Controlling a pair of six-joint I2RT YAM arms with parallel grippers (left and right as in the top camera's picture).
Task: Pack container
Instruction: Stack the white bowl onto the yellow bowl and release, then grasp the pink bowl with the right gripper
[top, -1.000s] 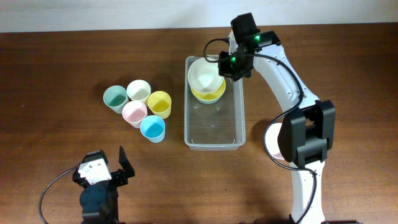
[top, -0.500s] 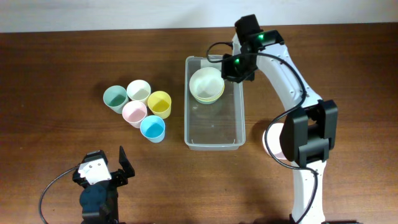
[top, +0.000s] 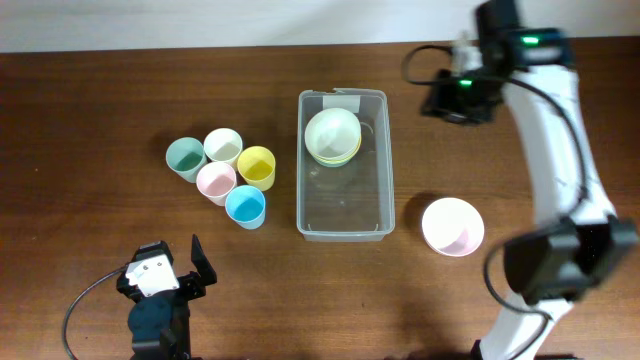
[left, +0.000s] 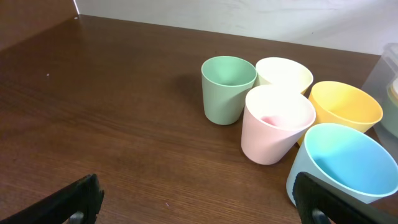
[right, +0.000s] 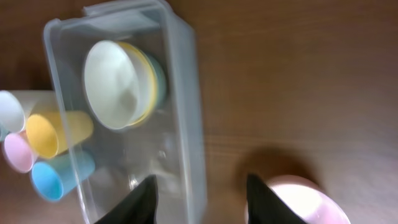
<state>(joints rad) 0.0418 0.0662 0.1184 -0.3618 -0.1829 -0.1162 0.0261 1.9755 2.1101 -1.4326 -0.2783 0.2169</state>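
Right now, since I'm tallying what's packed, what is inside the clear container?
The container holds nested bowls at one end: a pale bowl on top, a yellow bowl under it showing only its rim. Anything lower in the stack is covered.

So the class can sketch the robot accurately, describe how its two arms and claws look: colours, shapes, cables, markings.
Right arm: smooth white links, boxy black joints, a green light near the wrist, a looping black cable. Left arm: mostly dark, white block on top, thin curving cable. The left claw and right claw have dark, tapered fingers.
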